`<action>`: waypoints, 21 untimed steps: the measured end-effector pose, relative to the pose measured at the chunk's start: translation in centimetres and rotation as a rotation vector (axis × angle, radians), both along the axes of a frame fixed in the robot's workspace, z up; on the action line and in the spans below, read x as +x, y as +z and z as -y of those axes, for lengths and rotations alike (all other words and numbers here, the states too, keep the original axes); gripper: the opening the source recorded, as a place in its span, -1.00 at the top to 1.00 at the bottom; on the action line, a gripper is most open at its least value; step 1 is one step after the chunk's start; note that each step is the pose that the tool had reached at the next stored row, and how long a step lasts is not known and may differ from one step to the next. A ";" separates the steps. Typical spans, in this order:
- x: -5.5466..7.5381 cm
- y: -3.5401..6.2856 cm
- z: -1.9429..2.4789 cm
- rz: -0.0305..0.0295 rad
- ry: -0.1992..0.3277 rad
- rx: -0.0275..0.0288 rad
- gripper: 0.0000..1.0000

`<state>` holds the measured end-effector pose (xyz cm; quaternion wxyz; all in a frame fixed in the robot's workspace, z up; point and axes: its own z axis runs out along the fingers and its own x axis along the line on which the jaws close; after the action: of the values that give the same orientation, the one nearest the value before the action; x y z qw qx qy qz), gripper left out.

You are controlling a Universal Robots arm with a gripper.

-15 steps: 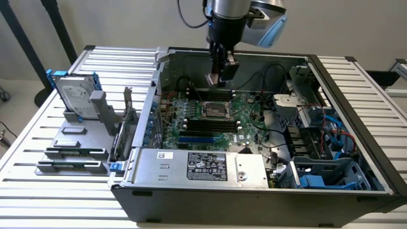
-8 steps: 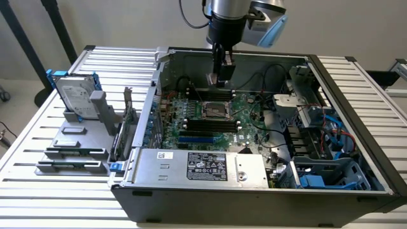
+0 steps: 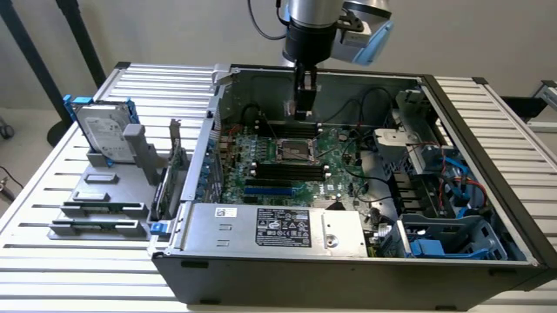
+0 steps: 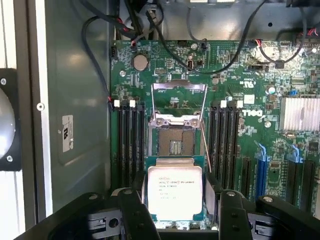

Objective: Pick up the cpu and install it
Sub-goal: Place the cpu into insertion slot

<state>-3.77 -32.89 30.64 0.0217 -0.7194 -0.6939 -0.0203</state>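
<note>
- The gripper [image 4: 180, 212] is closed to a middle width on the small flat square cpu with a silvery metal top and a thin dark rim [image 4: 175, 192]. Its black fingers [image 4: 132, 215] sit at two opposite edges of the chip.
- The cpu hangs in the air over the green motherboard [image 4: 250, 105], inside the open dark grey computer case [image 3: 348, 277], on the side toward the table's far edge.
- The open square socket [image 4: 174, 145] is near, but I cannot tell if the chip is exactly above it. A descent off-centre or slightly turned could press a corner on the fine contacts and bend them.
- The hold is only on the thin edges, so I judge that the chip could tilt or slip and fall onto the board.
- The raised metal retaining frame [image 4: 179, 97] and the black memory slots [image 4: 129, 142] stand close to the socket, and a finger could strike them.
- The wrist view gives the print on the chip, the empty socket and the frame.
- The exterior view gives the gap between the gripper and the board. It also gives the white slatted table [image 3: 52, 274], with the silver rectangular hard drive with blue rails [image 3: 103, 134] near the table's edge at the exterior view's left.
</note>
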 end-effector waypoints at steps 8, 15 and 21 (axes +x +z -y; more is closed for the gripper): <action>-0.1 -0.54 0.00 0.0203 -0.059 0.0011 -0.10; -0.4 -1.57 0.00 0.0510 -0.059 0.0019 -0.10; -0.6 -2.62 0.01 0.0598 -0.059 0.0015 -0.10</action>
<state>-4.41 -32.89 28.02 0.0009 -0.7386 -0.6727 -0.0430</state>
